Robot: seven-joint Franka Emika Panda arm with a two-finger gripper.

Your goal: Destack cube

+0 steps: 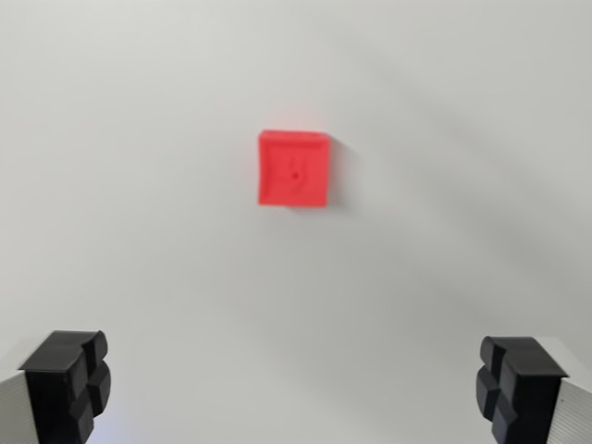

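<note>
One red cube [294, 168] on white table [139, 185], claw [294, 384] spread wide, empty, well apart from it

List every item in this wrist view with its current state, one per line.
red cube: resting on the white surface, not gripped, well clear of the fingers; whether another cube sits under it cannot be told.
gripper: open, jaws wide apart, holding nothing.
white surface: bare apart from the cube.

A plain white counter [139, 231] fills the wrist view. 1 red cube [294, 168] rests directly on it, casting a soft shadow just beside the cube toward the wrist view's right.
</note>
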